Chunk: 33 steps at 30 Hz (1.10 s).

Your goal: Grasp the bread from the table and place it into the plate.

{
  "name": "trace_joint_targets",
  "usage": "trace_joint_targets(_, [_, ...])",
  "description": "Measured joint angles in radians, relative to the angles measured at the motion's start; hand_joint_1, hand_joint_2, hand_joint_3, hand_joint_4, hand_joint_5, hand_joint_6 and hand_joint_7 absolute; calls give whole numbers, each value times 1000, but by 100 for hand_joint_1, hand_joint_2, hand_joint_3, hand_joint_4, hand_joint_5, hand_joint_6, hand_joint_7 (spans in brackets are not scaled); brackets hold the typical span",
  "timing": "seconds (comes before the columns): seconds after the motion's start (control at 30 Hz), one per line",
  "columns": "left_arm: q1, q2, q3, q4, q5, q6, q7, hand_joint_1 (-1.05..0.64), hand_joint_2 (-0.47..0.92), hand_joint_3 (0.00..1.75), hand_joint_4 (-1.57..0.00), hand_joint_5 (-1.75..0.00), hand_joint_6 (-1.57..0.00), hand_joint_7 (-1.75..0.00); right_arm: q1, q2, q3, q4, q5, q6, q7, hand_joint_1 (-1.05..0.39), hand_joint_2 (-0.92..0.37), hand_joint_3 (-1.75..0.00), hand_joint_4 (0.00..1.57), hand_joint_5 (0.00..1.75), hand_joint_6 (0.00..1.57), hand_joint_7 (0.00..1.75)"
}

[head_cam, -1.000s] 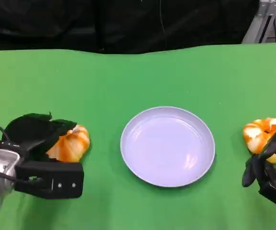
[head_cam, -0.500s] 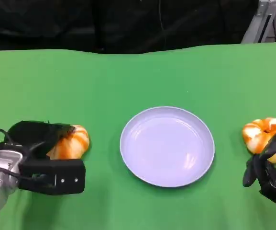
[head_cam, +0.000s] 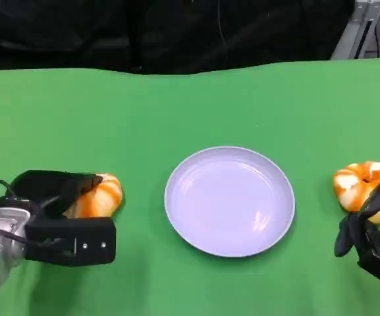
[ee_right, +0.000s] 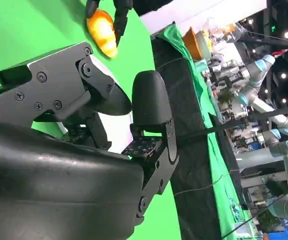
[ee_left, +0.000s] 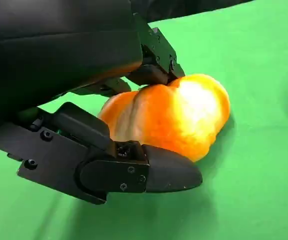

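An orange and white bread roll (head_cam: pixel 102 195) lies on the green table left of the pale round plate (head_cam: pixel 176 197). My left hand (head_cam: pixel 54 214) wraps it. In the left wrist view the fingers (ee_left: pixel 156 60) press on the roll (ee_left: pixel 178 117) from above and the thumb (ee_left: pixel 153 172) lies against its near side, with the roll resting on the cloth. A second roll (head_cam: pixel 357 183) sits right of the plate. My right hand (head_cam: pixel 373 240) is just in front of it, fingers apart and holding nothing. The right wrist view shows the left roll (ee_right: pixel 103 27) far across the table.
The table's far edge meets a black curtain (head_cam: pixel 176 33). A metal frame (head_cam: pixel 364 20) stands at the back right. Green cloth lies bare between the plate and each roll.
My left hand has sunk lower and its fingers have closed down over the left roll. The right hand has hardly moved.
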Motion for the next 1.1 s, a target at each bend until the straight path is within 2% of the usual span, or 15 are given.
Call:
trace_joint_targets(0.07, [-7, -3, 4, 11, -23, -5, -13, -58, 92, 35, -75, -8, -77, -6, -2, 0, 0, 4, -1, -3, 0, -8, -63, -109, 79, 175, 71, 156])
trace_joint_targets(0.1, [-10, -4, 7, 15, -35, -9, -19, -41, 92, 37, -86, -13, -84, -8, -3, 0, 0, 6, -2, -4, 1, -8, -63, -109, 79, 175, 71, 156])
trace_joint_targets(0.2, [-12, -5, 19, 28, -75, -35, -22, -20, 92, 38, -100, -21, -97, -12, -4, 0, -1, 12, -2, -12, 4, -9, -62, -108, 79, 175, 71, 156])
trace_joint_targets(0.23, [-12, -6, 25, 31, -86, -46, -22, -14, 92, 35, -91, -57, -103, -22, -4, 0, -1, 12, -2, -12, 4, -9, -62, -108, 79, 175, 71, 156])
trace_joint_targets(0.27, [-12, -7, 32, 37, -102, -57, -22, -12, 92, 34, -83, -80, -103, -29, -5, 0, -1, 12, -2, -12, 4, -8, -62, -108, 79, 175, 71, 156])
trace_joint_targets(0.3, [-12, -8, 40, 41, -117, -64, -23, -9, 92, 34, -78, -112, -98, -56, -5, 0, -1, 12, -1, -12, 4, -8, -62, -108, 79, 175, 71, 156])
trace_joint_targets(0.33, [-12, -9, 46, 43, -124, -72, -22, -7, 92, 37, -73, -149, -81, -112, -5, 0, -1, 12, -1, -12, 4, -8, -62, -108, 79, 175, 71, 155])
trace_joint_targets(0.37, [-12, -9, 48, 43, -131, -77, -13, -7, 92, 41, -73, -161, -71, -141, -5, 0, -1, 12, -1, -12, 4, -8, -62, -108, 79, 175, 72, 155])
trace_joint_targets(0.4, [-11, -9, 49, 42, -133, -81, 8, -7, 91, 42, -74, -168, -66, -156, -5, 0, -1, 12, -1, -12, 4, -8, -62, -108, 79, 175, 72, 155])
trace_joint_targets(0.43, [-10, -9, 49, 40, -133, -85, 28, -6, 91, 44, -71, -172, -58, -167, -5, 0, -1, 12, -1, -12, 4, -8, -62, -109, 79, 175, 72, 155])
trace_joint_targets(0.53, [3, -15, 47, 26, -130, -89, 91, -6, 90, 47, -66, -174, -51, -174, -5, 0, -1, 12, -2, -12, 4, -8, -62, -109, 78, 175, 72, 155])
trace_joint_targets(0.67, [18, -20, 45, 2, -117, -91, 149, -6, 90, 51, -66, -175, -52, -175, -5, 0, -1, 12, -2, -12, 2, -8, -63, -109, 78, 175, 71, 155])
trace_joint_targets(1.03, [21, -16, 51, -76, -115, -113, 181, -10, 83, 54, -62, -175, -55, -175, -5, 0, -1, 10, -2, -12, -1, -8, -64, -108, 79, 175, 71, 156])
trace_joint_targets(1.1, [21, -11, 55, -103, -116, -119, 181, -9, 83, 54, -63, -175, -59, -168, -5, 0, -1, 11, -2, -12, -1, -8, -63, -108, 79, 175, 71, 156])
